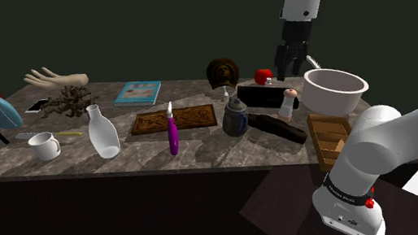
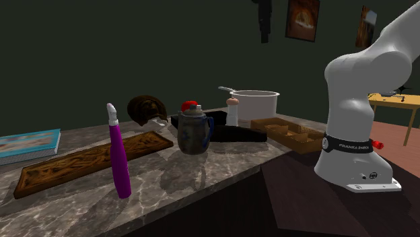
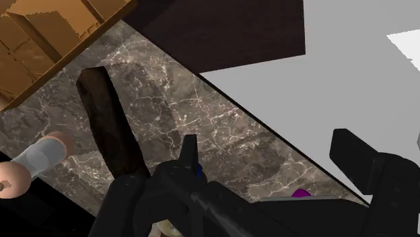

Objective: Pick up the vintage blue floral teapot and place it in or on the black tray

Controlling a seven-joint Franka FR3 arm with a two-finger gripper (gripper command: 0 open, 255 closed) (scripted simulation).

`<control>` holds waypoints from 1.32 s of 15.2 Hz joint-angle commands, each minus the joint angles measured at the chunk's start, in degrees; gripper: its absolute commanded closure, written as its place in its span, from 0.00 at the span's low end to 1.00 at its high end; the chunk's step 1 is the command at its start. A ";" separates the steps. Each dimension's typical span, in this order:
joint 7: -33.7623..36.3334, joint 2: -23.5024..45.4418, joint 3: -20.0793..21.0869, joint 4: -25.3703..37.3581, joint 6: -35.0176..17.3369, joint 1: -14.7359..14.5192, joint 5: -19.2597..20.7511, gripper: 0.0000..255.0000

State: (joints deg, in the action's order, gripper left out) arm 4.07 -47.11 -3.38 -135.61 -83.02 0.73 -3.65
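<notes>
The teapot (image 1: 234, 118) is a blue-grey lidded pot with a dark handle, standing upright on the marble counter (image 1: 122, 160) near its middle; it also appears in the second exterior view (image 2: 194, 131). Just behind it lies the flat black tray (image 1: 262, 95). My gripper (image 1: 290, 68) hangs high above the counter's far right part, beyond the tray and well above the teapot. In the wrist view the gripper (image 3: 272, 158) is open, its fingers (image 3: 190, 153) wide apart with nothing between them and bare marble below.
A dark brown log (image 1: 282, 124) and a white shaker (image 1: 288, 104) sit by the tray. A white pot (image 1: 333, 89) and a wooden organiser (image 1: 328, 135) stand at the right end. A purple bottle (image 1: 172, 133), carved wooden board (image 1: 173, 119) and white vase (image 1: 103, 134) stand to the left.
</notes>
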 commanded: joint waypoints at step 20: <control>2.74 31.94 -5.23 -3.89 -36.07 3.73 -4.95 0.00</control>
State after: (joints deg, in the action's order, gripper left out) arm 6.79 -17.44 -8.27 -140.43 -117.67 4.38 -8.05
